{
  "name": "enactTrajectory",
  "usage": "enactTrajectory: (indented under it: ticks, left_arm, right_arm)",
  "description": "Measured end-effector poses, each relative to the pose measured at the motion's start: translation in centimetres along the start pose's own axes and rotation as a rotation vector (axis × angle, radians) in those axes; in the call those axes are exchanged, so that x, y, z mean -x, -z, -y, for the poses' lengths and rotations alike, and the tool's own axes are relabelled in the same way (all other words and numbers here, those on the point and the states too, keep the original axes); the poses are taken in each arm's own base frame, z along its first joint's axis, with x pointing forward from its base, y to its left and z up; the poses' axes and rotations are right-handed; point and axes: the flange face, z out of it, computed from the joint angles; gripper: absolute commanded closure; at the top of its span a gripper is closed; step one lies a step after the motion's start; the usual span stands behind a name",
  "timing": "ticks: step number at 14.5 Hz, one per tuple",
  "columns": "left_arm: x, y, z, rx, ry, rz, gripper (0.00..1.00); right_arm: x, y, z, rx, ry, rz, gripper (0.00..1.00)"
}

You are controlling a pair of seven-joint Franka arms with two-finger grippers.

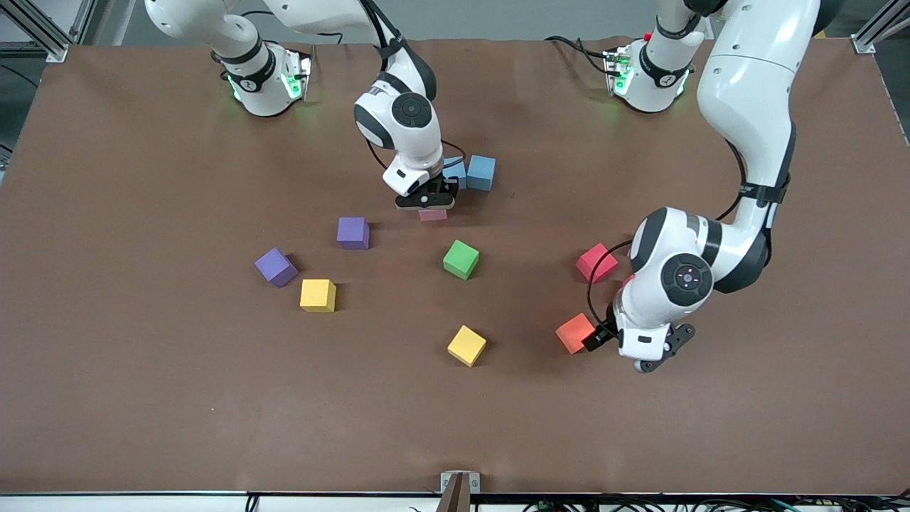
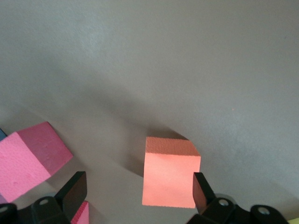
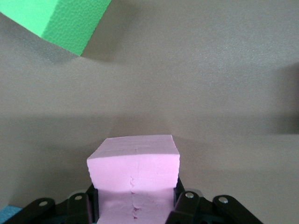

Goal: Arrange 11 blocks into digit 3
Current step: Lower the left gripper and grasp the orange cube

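My right gripper (image 1: 426, 204) (image 3: 134, 200) is shut on a pink block (image 1: 432, 215) (image 3: 133, 161), low over the table beside two light blue blocks (image 1: 481, 173) (image 1: 455, 173). My left gripper (image 1: 603, 336) (image 2: 138, 186) stands open by the orange block (image 1: 574, 333) (image 2: 170, 172), which lies close to one finger (image 2: 201, 189). A red block (image 1: 596, 262) (image 2: 30, 156) lies farther from the front camera, and a second red one (image 2: 83, 214) is mostly hidden under the left arm. The green block (image 1: 461, 259) (image 3: 70, 23) and two purple blocks (image 1: 352, 232) (image 1: 276, 267) lie apart. No digit 3 is in view.
Two yellow cubes (image 1: 318, 295) (image 1: 467, 345) lie on the brown table (image 1: 142, 398), nearer the front camera than the purple and green blocks. A small bracket (image 1: 459, 487) sits at the table's front edge.
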Motion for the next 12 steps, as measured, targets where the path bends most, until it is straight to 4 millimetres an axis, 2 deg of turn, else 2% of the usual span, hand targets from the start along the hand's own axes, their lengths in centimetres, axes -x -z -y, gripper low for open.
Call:
enactTrajectory:
  ticks: [5, 12]
  left_arm:
    - [0.6, -1.3, -0.6, 0.008, 0.021, -0.002, 0.0]
    - [1.8, -4.7, -1.5, 0.023, 0.022, -0.002, 0.0]
  right_arm:
    - [0.0, 0.0, 0.0, 0.006, 0.0, 0.005, 0.98]
    - [0.1, 0.0, 0.0, 0.007, 0.0, 0.006, 0.98]
